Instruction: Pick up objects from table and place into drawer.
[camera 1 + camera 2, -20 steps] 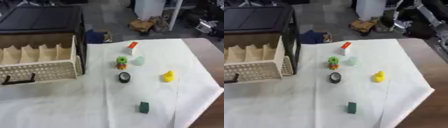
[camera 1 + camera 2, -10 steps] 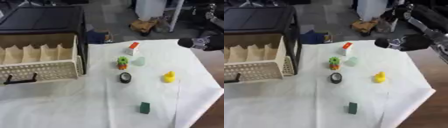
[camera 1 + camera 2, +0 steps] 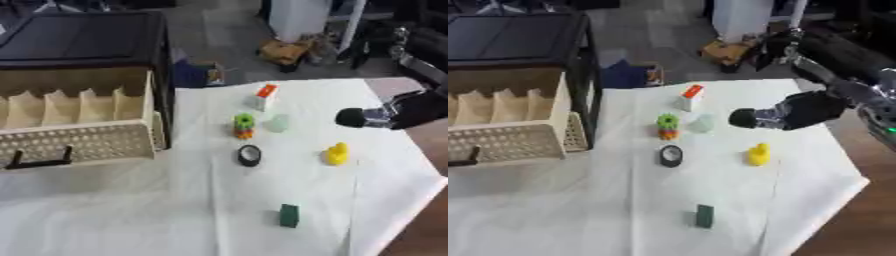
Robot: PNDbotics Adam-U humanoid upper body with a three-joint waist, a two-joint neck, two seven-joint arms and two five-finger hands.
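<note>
The bench [image 3: 105,210] is covered with a white cloth. At its left end stands the drawer [image 3: 79,125], a cream, perforated bin pulled out from a black cabinet [image 3: 83,37], with upright dividers inside and a dark handle on its front.

The right hand [image 3: 785,114] comes in from the right side and hangs above the cloth, just up and to the right of the yellow duck [image 3: 758,154], touching nothing. Its rounded black end points left toward the middle of the cloth; whether its fingers are spread or curled cannot be told. The left hand shows in neither view.

The small things lie apart from one another in the middle and right of the cloth. A white box with an orange top [image 3: 263,96] stands farthest back. In front of it are a green and orange toy [image 3: 243,125] and, just beside that on the right, a pale translucent piece [image 3: 277,122]. A black ring [image 3: 249,155] lies nearer. The yellow duck sits to its right, and a dark green block [image 3: 289,215] stands nearest of all.
</note>
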